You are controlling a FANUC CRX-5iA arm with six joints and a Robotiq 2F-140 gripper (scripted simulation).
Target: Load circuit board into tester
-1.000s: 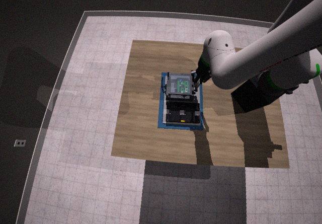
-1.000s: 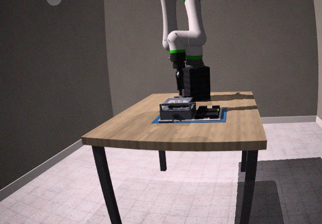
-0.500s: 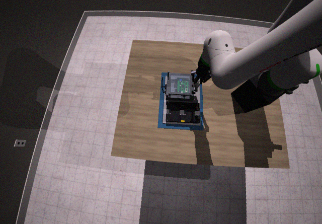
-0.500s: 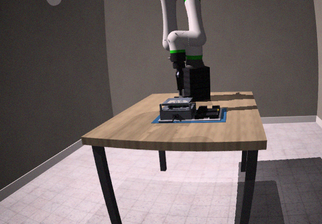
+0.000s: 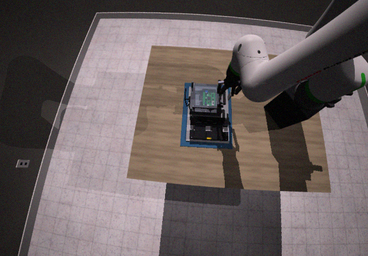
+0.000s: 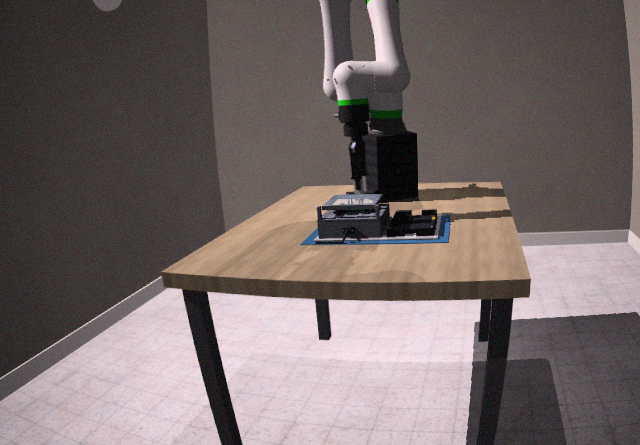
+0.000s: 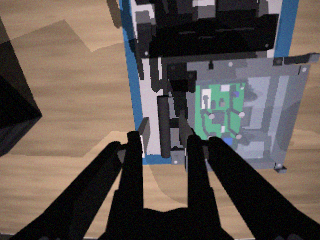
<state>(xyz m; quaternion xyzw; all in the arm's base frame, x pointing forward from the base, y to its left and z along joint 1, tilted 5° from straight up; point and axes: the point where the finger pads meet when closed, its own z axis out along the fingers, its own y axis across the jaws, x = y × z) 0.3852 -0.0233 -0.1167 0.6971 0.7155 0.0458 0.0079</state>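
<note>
The green circuit board [image 5: 209, 98] lies inside the tester [image 5: 204, 98] under the see-through grey lid, which lies down flat over it; it also shows in the wrist view [image 7: 220, 112]. The lid's dark handle bar [image 7: 163, 125] stands between my two fingers. My gripper [image 7: 164, 124] is open, its fingers standing apart on either side of the handle with gaps to it. In the top and exterior views the gripper [image 5: 222, 90] hangs at the tester's far right edge [image 6: 356, 184]. I cannot make out the latch hook. The black tray [image 5: 207, 131] next to the tester shows no board.
Tester and tray stand on a blue mat [image 5: 184, 128] in the middle of the wooden table. The robot's black pedestal [image 5: 285, 107] stands on the table to the right of the tester, close behind my gripper [image 6: 390, 163].
</note>
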